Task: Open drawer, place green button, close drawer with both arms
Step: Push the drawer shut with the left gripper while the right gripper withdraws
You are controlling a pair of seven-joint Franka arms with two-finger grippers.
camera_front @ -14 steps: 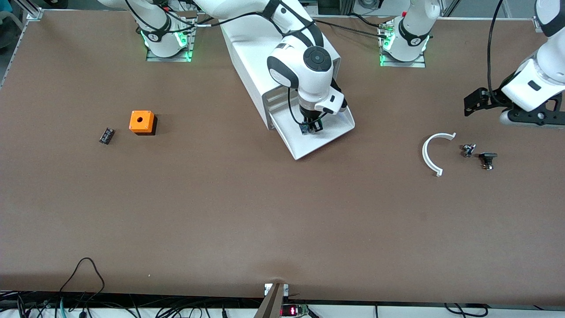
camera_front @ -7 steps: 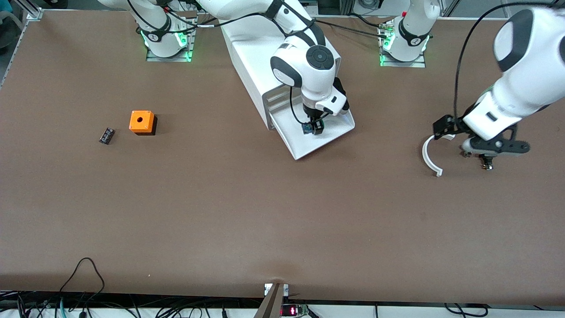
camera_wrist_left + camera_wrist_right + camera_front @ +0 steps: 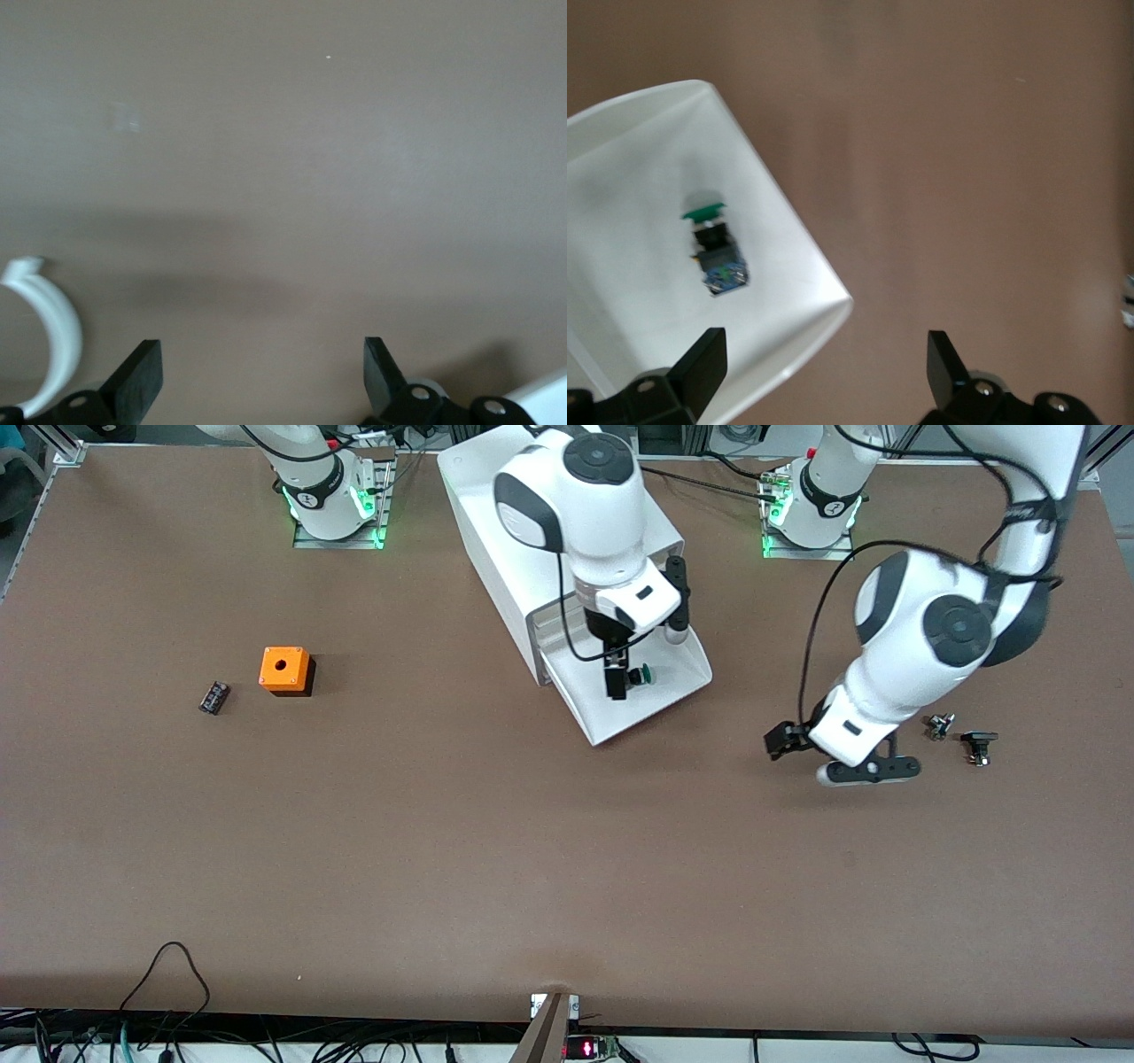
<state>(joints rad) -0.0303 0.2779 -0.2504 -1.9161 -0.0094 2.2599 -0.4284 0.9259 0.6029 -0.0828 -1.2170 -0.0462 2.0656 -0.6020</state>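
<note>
The lowest drawer stands pulled out of the white cabinet. The button, with its green cap and black-blue body, lies on its side in the drawer; it also shows in the right wrist view on the drawer floor. My right gripper hangs open and empty above the drawer, and its spread jaws show in its wrist view. My left gripper is open and empty in the air over the bare table, between the drawer and the left arm's end; its wrist view shows only tabletop between the fingers.
A white curved strip lies on the table beneath the left hand, hidden in the front view. Two small dark parts lie toward the left arm's end. An orange cube with a hole and a small black block lie toward the right arm's end.
My right gripper has opened, let go of the button in the drawer and risen. My left arm has swung in from the table's end toward the drawer.
</note>
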